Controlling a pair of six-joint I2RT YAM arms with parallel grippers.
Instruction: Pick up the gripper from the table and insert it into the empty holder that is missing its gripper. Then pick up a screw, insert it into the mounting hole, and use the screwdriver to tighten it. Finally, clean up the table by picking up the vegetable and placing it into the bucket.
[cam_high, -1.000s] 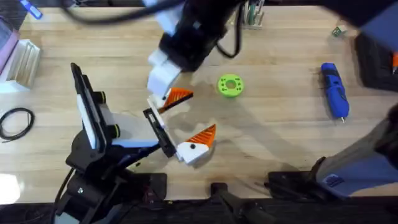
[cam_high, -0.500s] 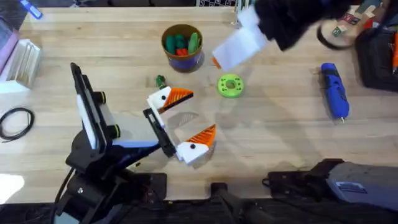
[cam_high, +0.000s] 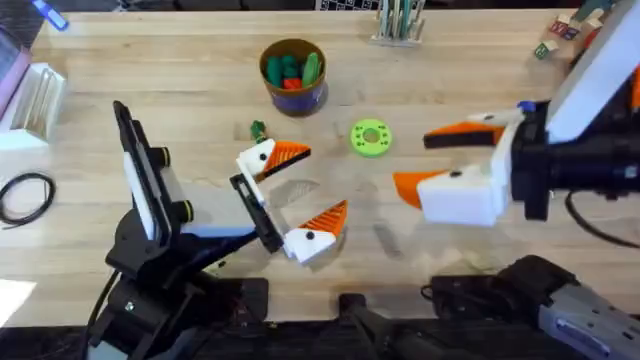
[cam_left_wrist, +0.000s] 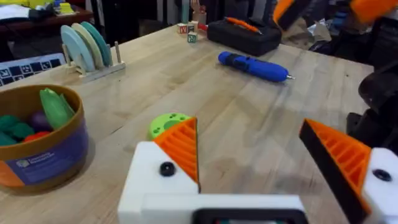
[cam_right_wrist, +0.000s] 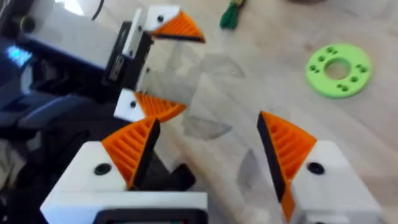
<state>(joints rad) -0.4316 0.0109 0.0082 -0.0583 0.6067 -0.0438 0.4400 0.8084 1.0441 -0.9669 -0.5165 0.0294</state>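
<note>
Tabletop (cam_high: 200, 70) inspection, proceeding from the left side. Left gripper (cam_high: 290, 195) sits low over the wood near the front edge, its two white fingers with orange ribbed pads spread apart and nothing between them; the left wrist view confirms a clear gap between the pads (cam_left_wrist: 181, 149).

Just behind the far finger lies the vegetable (cam_high: 257, 131), a small dark green knotted bundle, resting on the bare wood and apart from the left gripper (also seen in the right wrist view (cam_right_wrist: 232, 15)). Behind it stands the bucket (cam_high: 292, 75), tan rim and blue lower band, upright, holding green and red toy pieces. The vegetable is outside the bucket.

Near the middle, a flat lime-green disc (cam_high: 370, 138) with holes lies on the wood, between the two grippers and touching neither.

To the right, the right gripper (cam_high: 420, 160) hangs above the wood, pointing toward the middle, fingers wide apart and empty; the right wrist view shows both orange pads (cam_right_wrist: 130, 146) fitted to white blocks. Its shadow falls on the wood below.

Screwdriver (cam_left_wrist: 252, 65), blue with a thin metal tip, lies flat on the right part of the surface; in the overhead view the right arm covers most of it. No loose orange wedge is to be seen on the table.
</note>
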